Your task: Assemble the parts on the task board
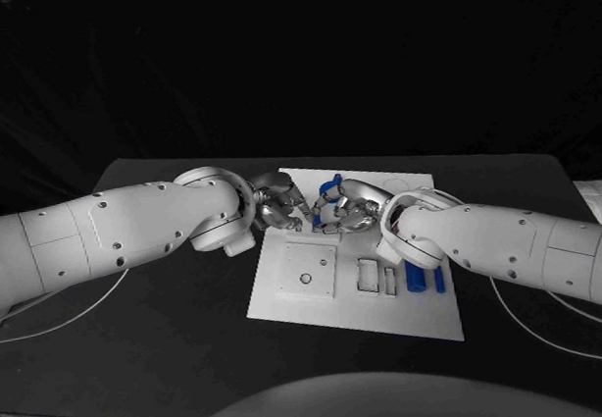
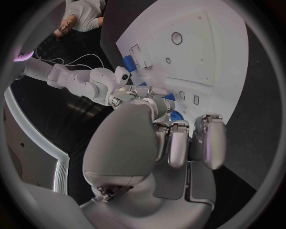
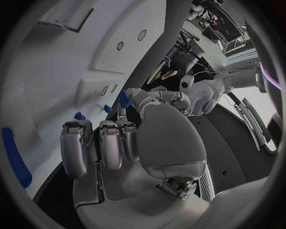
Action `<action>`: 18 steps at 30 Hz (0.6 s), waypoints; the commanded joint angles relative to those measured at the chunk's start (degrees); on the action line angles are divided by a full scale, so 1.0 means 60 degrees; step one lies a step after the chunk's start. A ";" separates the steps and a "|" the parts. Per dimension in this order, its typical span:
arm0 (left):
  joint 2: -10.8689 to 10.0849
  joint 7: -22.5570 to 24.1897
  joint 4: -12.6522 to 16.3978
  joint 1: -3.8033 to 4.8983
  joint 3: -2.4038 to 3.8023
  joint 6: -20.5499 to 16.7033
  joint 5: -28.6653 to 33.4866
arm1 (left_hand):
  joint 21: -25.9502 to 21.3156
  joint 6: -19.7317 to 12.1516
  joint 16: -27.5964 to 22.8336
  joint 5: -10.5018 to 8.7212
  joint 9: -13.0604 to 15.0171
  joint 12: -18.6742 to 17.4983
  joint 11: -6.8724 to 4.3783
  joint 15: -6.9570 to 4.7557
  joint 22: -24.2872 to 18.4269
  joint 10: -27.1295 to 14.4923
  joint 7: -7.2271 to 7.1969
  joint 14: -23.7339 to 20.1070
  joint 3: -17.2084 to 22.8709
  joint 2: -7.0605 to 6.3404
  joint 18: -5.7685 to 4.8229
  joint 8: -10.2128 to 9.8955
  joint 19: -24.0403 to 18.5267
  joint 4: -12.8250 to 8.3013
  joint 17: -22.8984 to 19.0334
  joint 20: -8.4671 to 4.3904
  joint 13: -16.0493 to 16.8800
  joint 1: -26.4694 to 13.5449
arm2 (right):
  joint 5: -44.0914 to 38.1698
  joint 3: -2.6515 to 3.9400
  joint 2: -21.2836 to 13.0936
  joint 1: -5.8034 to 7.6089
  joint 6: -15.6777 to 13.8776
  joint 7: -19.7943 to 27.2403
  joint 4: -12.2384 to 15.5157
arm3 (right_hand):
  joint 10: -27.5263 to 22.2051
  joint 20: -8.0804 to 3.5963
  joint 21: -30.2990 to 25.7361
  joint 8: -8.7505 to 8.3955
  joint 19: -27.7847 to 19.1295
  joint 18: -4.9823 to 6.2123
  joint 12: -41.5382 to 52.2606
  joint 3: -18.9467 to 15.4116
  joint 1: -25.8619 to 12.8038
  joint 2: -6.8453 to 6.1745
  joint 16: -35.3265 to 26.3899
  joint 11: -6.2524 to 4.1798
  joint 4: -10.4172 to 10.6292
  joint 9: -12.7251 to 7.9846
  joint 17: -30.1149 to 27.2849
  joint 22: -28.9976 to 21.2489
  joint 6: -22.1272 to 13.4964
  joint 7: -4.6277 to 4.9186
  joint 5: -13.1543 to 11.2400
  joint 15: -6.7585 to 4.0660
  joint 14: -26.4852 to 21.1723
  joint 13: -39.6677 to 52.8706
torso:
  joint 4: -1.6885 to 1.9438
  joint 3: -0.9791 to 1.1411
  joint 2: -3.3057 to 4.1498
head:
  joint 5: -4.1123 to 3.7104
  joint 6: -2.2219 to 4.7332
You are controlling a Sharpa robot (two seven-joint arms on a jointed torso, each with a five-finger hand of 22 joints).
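Head view: white task board [image 1: 309, 301] flat on black worktop [image 1: 157, 339], long axis running away from the robot. Left hand [image 1: 278, 205] and right hand [image 1: 343, 208] close together over the board's far end. Right hand pinching a small blue part [image 1: 331, 184], tilted near upright. Two blue rod parts [image 1: 418, 275] lying near the board's right edge, long axes along the board's length. No writing legible.

Left wrist view: left hand [image 2: 178, 138] with fingers curled in side by side above the task board [image 2: 197, 43]; whether anything is gripped, cannot tell. Blue part [image 2: 128, 62] on the board.

Right wrist view: right hand [image 3: 113, 143], blue part [image 3: 124, 99] at its fingertips; blue rod [image 3: 15, 157] lying on the task board [image 3: 77, 71].
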 commanded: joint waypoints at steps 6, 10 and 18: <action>-0.0113 -0.0061 0.0020 -0.0007 0.0006 0.0184 -0.0012 | -0.0051 0.0089 0.0024 0.0023 0.0015 0.0023 0.0001 0.0041 0.2188 0.0993 -0.0005 0.0988 -0.0058 0.0051 0.0031 0.0123 0.0446 -0.0093 0.2509 0.0045 0.2514 -0.0140 | -0.1353 0.0003 -0.0037 -0.0004 -0.0488 -0.0329 0.0022 | 0.1009 0.0053 -0.0034 -0.0015 0.0499 0.0101 0.0037 0.0074 0.0105 -0.0044 0.0033 0.0068 -0.0019 -0.0027 0.2509 0.2298 0.0086 0.0022 0.0002 0.0068 0.1014 0.2511 | 0.0007 0.0001 -0.0001 | 0.0008 -0.0001; -0.0215 -0.0087 0.0048 -0.0007 0.0006 0.0167 -0.0012 | -0.0061 0.0101 0.0024 0.0020 0.0016 0.0023 -0.0001 0.0038 0.2185 0.0993 -0.0009 0.0988 -0.0068 0.0056 0.0034 0.0135 0.0441 -0.0099 0.2509 0.0044 0.2514 -0.0148 | -0.2055 0.0003 -0.0060 -0.0006 -0.0662 -0.0491 0.0048 | 0.1009 0.0058 -0.0006 -0.0021 0.0526 0.0092 0.0037 0.0074 0.0110 -0.0065 0.0033 0.0076 -0.0031 -0.0053 0.2509 0.2309 0.0103 0.0035 0.0014 0.0072 0.1014 0.2511 | 0.0004 0.0000 -0.0005 | 0.0011 -0.0001; -0.0356 -0.0113 0.0047 -0.0024 0.0006 0.0184 -0.0012 | -0.0064 0.0129 0.0024 0.0009 0.0019 0.0023 -0.0008 0.0034 0.2184 0.0993 -0.0016 0.0988 -0.0088 0.0068 0.0035 0.0164 0.0438 -0.0109 0.2509 0.0040 0.2514 -0.0164 | -0.3436 0.0003 -0.0082 -0.0009 -0.0799 -0.0905 0.0121 | 0.1009 0.0079 0.0077 -0.0056 0.0607 0.0067 0.0037 0.0088 0.0120 -0.0127 0.0033 0.0104 -0.0074 -0.0167 0.2509 0.2343 0.0173 0.0070 0.0056 0.0091 0.1014 0.2511 | 0.0005 -0.0005 -0.0002 | 0.0022 -0.0001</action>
